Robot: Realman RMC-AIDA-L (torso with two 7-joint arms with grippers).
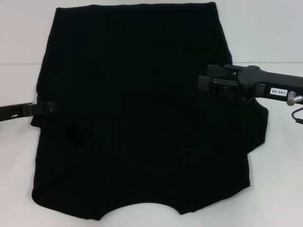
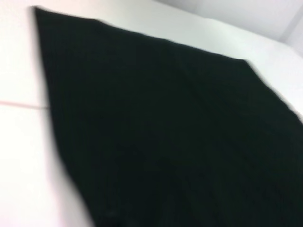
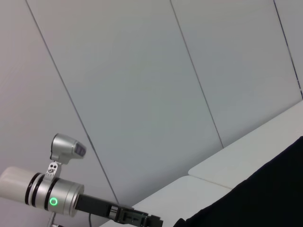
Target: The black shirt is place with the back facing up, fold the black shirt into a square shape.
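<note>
Black shirt (image 1: 142,118) spread flat on white tabletop (image 1: 274,28). Left hand (image 1: 49,107) at shirt's left edge, right hand (image 1: 208,82) above right side; the right's fingers are open, finger state of the left cannot be told.

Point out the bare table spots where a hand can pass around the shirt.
Bare white table flanks the black shirt on both sides, widest at the far corners. Crowded: the left gripper at the shirt's left edge and the right gripper over its right side.
</note>
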